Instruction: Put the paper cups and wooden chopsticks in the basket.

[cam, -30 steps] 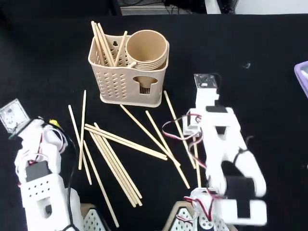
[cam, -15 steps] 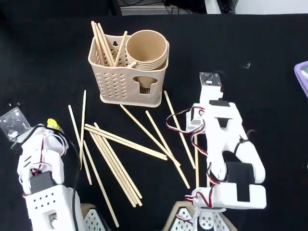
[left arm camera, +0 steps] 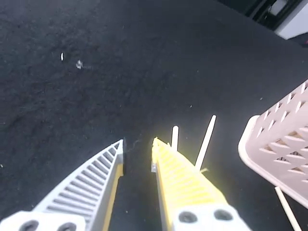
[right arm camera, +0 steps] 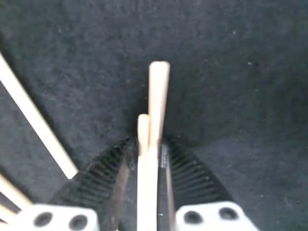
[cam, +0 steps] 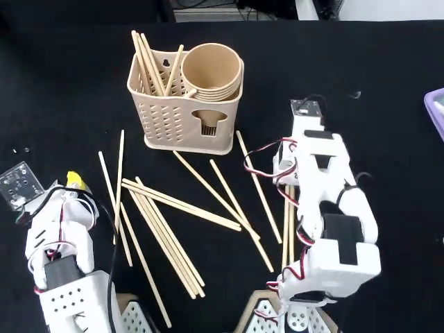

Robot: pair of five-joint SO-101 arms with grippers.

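The beige perforated basket (cam: 184, 114) stands at the back centre with several wooden chopsticks (cam: 149, 62) and stacked paper cups (cam: 211, 69) inside. More loose chopsticks (cam: 166, 229) lie scattered on the black table in front of it. My right gripper (right arm camera: 146, 144) is closing on two chopsticks (right arm camera: 156, 101) side by side, low over the table; from above they show under the right arm (cam: 286, 236). My left gripper (left arm camera: 137, 142) is slightly open with nothing between its fingers, near the front left (cam: 73, 182), just short of two chopstick tips (left arm camera: 207, 137).
A purple object (cam: 436, 111) sits at the right edge of the table. The basket's corner (left arm camera: 284, 154) is close to the left gripper. Bare black table lies to the far left and right of the basket.
The left arm has barely moved. The right arm has barely moved, and its gripper is now closing on two chopsticks side by side.
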